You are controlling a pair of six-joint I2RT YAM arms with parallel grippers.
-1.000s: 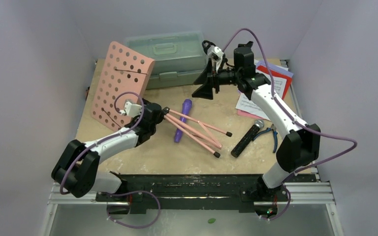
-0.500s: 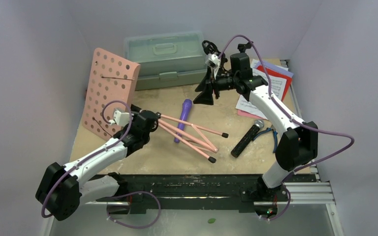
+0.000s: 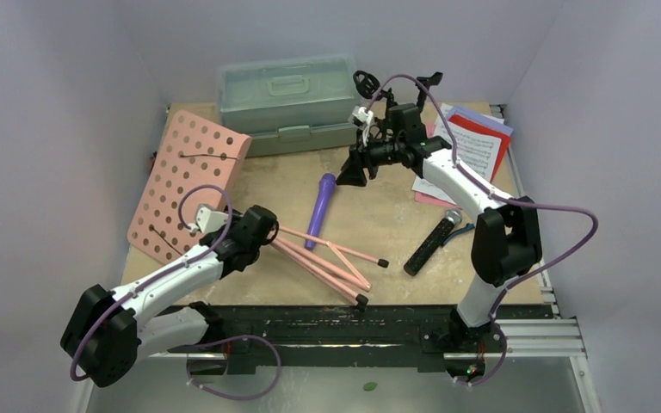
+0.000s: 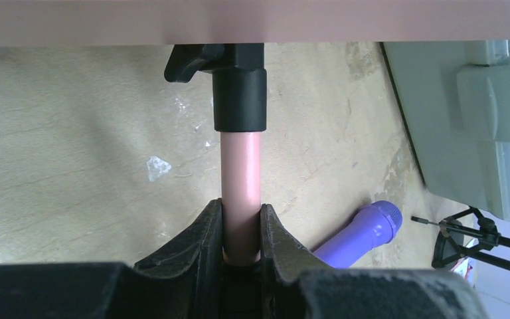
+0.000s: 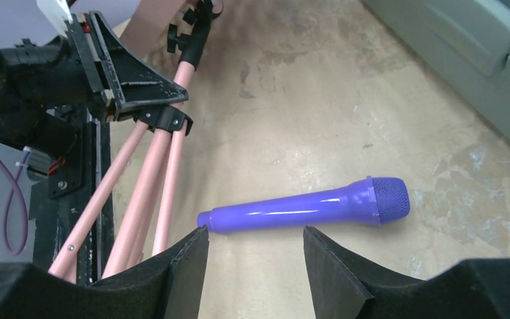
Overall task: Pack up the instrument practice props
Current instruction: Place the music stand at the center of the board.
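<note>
Item: tripod [image 4: 241,166], pole pinched in left gripper [image 4: 241,222]; right gripper [image 5: 254,240] spread above purple mic [image 5: 305,209]; risk: tripod legs, lying near, could knock mic aside if swung.

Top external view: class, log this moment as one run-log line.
left gripper: jaws shut on pink tripod pole | right gripper: jaws open, facing purple microphone, not touching

We see even, soft light from above; shadows on the desk [image 3: 379,198] are faint. A white glint runs along the purple microphone [image 5: 285,212]. In both wrist views the nearest parts blur.
</note>
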